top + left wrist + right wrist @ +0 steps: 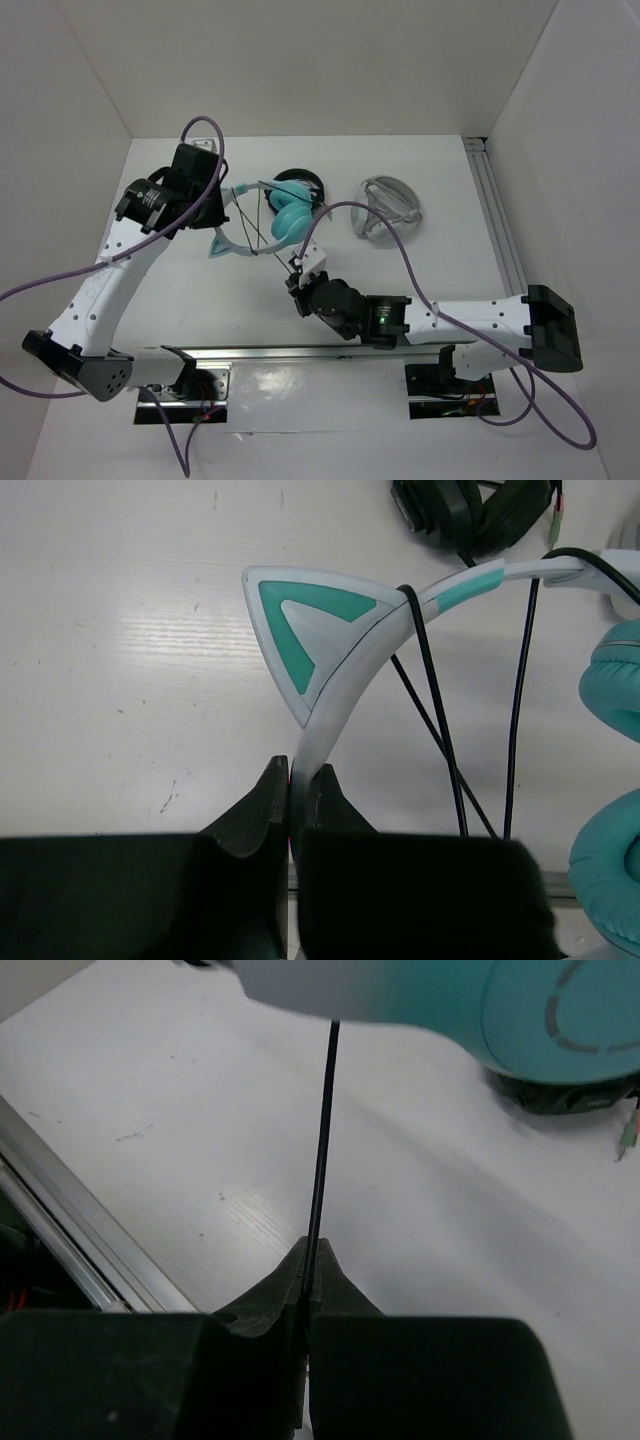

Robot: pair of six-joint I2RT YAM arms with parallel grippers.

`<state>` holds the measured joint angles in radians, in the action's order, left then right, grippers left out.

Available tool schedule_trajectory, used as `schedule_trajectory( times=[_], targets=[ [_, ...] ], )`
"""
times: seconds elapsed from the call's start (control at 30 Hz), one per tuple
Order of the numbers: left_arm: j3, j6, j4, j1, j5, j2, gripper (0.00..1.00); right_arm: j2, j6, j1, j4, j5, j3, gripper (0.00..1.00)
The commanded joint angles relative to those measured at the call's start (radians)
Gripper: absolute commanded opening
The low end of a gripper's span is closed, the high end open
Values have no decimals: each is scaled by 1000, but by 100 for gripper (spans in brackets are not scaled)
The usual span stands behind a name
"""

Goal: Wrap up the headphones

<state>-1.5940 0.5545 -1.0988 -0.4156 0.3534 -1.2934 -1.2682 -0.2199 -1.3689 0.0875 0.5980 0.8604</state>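
Top view: soft, even light from overhead; white walls + table look greyish, shadows soft + short. Glare patch at 6 o'clock. Left wrist view: streaky sheen at 9 o'clock; left gripper underexposed, near-black, no detail. Right wrist view: headphones at 1 o'clock blurred, cable sharper twd centre.

We are looking at a white desk. Teal cat-ear headphones are held up above it by the left gripper, smaller black headphones are lying just behind them, and grey-white headphones are resting apart to the right.
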Motion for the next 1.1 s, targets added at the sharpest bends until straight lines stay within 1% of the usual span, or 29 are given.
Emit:
schedule_trajectory(
  times=[0.0,0.07,0.13,0.2,0.3,0.33,0.4,0.43,0.5,0.57,0.6,0.67,0.7,0.77,0.8,0.83,0.87,0.9,0.93,0.97,1.0,1.03,1.07],
  targets=[
    [-64,-60,114,54,-65,17,0,18,-6,-9,93,37,-94,0],
    [-99,-105,96,77,-105,17,0,52,4,-9,124,80,-130,0],
    [-125,-129,42,77,-114,-9,0,114,19,-9,112,132,-141,0],
    [-107,-130,42,66,-105,11,0,179,45,-18,87,180,-141,0],
    [-67,-130,42,87,-151,49,0,230,70,-4,41,255,-153,0],
    [-58,-130,54,98,-227,74,0,257,83,8,41,264,-165,0],
    [-46,-140,54,118,-298,94,0,286,103,56,32,273,-175,0],
    [-46,-140,54,118,-356,94,0,321,120,73,44,273,-199,0],
    [-23,-163,54,118,-408,126,0,355,169,132,86,249,-208,0],
    [-3,-174,45,118,-464,147,0,392,204,184,110,212,-233,0],
    [11,-174,45,118,-482,178,0,392,205,242,122,159,-233,0],
    [42,-174,56,118,-519,207,0,392,214,306,132,93,-233,0],
    [51,-174,56,127,-531,223,0,392,214,362,142,21,-233,0],
    [71,-188,56,127,-573,246,0,350,214,416,143,-16,-206,0],
    [71,-197,56,127,-573,259,0,336,214,482,143,-70,-187,0],
    [103,-197,56,115,-573,275,0,322,214,519,126,-108,-164,0],
    [121,-197,56,115,-541,284,0,288,203,554,115,-141,-111,0],
    [140,-197,56,98,-518,284,0,268,194,620,106,-212,-80,0],
    [184,-197,56,80,-499,295,0,244,194,657,88,-251,-48,0],
    [212,-188,56,80,-490,311,0,184,185,688,49,-315,36,0],
    [238,-179,68,71,-490,321,0,153,185,736,31,-342,76,0],
    [280,-179,89,70,-481,330,0,103,185,754,6,-355,151,0],
    [296,-170,89,70,-481,330,0,84,185,764,6,-369,182,0]
  ],
)
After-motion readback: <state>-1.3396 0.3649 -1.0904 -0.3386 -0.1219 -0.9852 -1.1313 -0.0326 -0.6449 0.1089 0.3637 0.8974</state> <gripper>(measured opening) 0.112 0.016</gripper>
